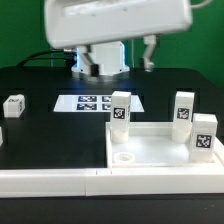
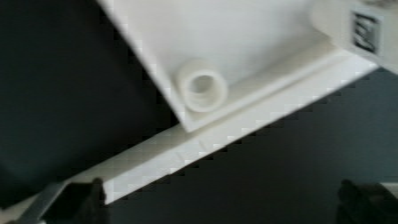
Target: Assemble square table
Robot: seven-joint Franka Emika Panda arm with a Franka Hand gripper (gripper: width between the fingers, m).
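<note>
The white square slab (image 1: 160, 150) lies flat at the exterior view's right, with a round corner socket (image 1: 124, 158) near its front corner. Three white tagged leg blocks stand upright around it: one (image 1: 120, 110) at its back corner, one (image 1: 184, 108) at its other back corner, one (image 1: 204, 138) on its right side. A fourth leg block (image 1: 14, 105) lies far to the left. My gripper (image 1: 105, 58) hangs high at the front. In the wrist view the gripper (image 2: 217, 205) is open and empty, its dark fingertips (image 2: 75, 200) wide apart above the border wall and the table in front of it.
The marker board (image 1: 95, 103) lies on the black table behind the slab. The long white L-shaped border wall (image 1: 60, 182) runs along the front edge against the slab; it also shows in the wrist view (image 2: 196, 150). A tagged block edge (image 2: 365, 25) shows there too.
</note>
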